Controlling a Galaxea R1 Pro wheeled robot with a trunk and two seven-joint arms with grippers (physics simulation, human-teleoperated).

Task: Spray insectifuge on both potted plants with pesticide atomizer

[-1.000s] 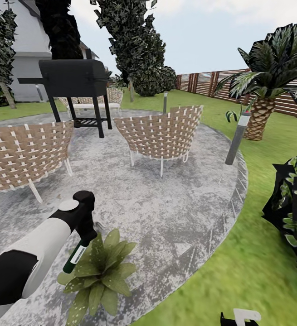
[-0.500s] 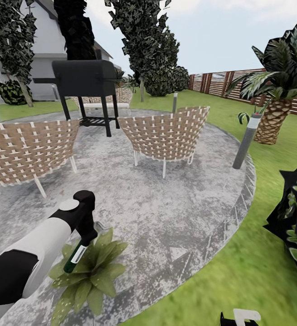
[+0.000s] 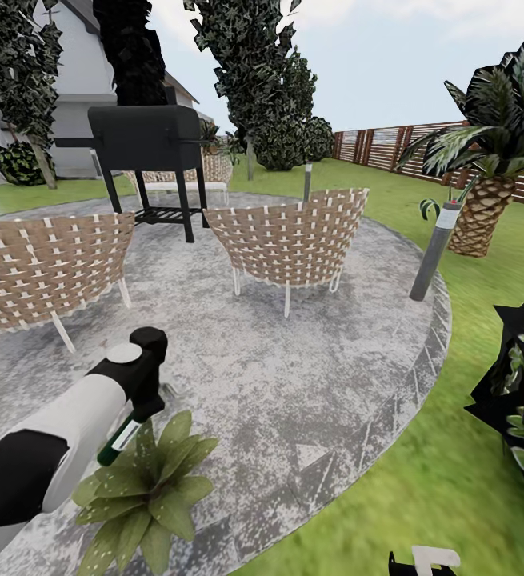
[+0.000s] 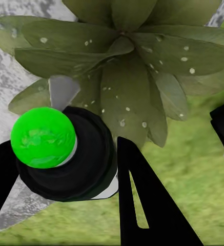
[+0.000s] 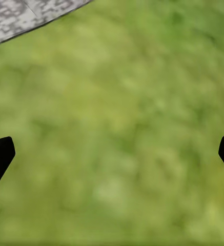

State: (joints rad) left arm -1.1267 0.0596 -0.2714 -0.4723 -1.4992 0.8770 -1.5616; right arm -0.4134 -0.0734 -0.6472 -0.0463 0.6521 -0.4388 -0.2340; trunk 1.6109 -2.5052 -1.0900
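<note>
Spraying looks to be the step in hand: at the left, the black left gripper [image 3: 134, 416] clamps the slim dark green pesticide atomizer with its white label [image 3: 119, 438], pointed down at the low rosette of pointed green leaves [image 3: 146, 488] on the round grey paved patio [image 3: 294, 400], and good coverage likely calls for sweeping slowly across every leaf. In the left wrist view, white droplets fleck the leaves [image 4: 127, 66] beyond the atomizer's bright green tip [image 4: 42, 137]. At the right, the right gripper [image 5: 112, 154] hangs wide apart and empty over green lawn [image 5: 117, 128].
</note>
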